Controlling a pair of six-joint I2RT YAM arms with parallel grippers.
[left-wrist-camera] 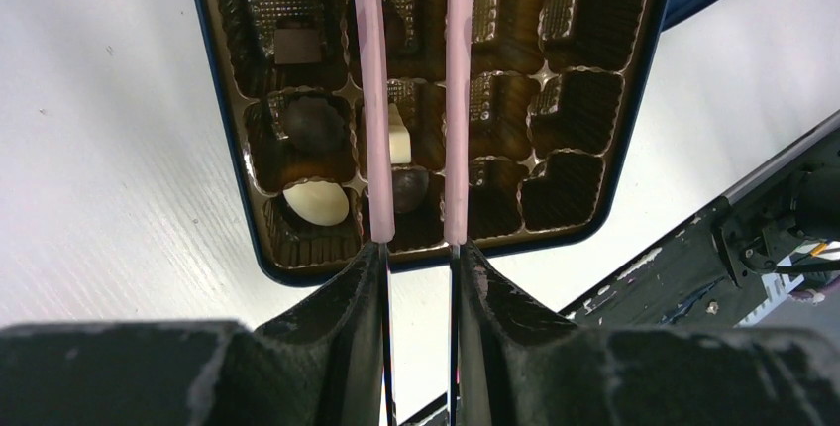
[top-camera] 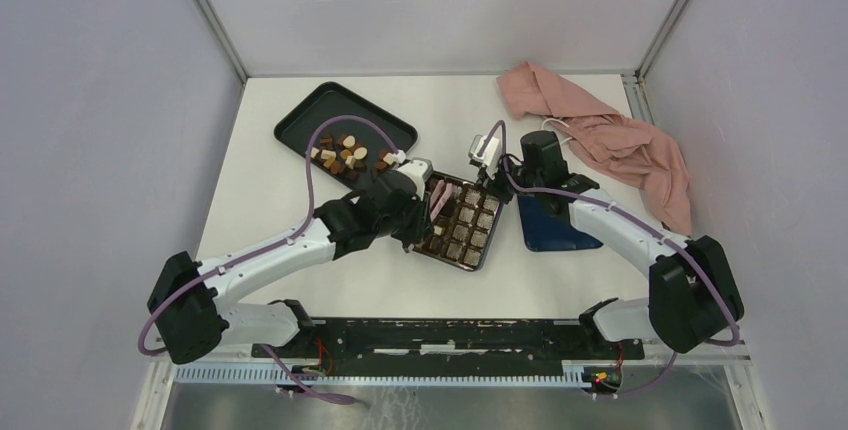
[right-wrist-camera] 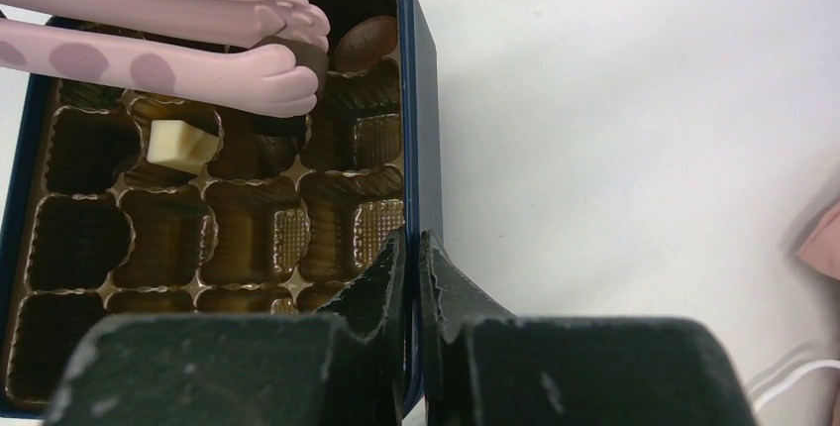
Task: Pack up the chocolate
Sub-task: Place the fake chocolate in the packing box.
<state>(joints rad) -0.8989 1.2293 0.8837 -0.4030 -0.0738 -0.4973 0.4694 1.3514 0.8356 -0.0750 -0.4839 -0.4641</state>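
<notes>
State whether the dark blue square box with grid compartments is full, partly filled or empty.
Partly filled: the dark blue box holds a few chocolates, including a cream-white oval piece, while many compartments sit bare.

Glossy ribbed plastic lines the box [right-wrist-camera: 421,99]; the tongs [right-wrist-camera: 178,67] look matt, the chocolate [left-wrist-camera: 315,203] smooth.
</notes>
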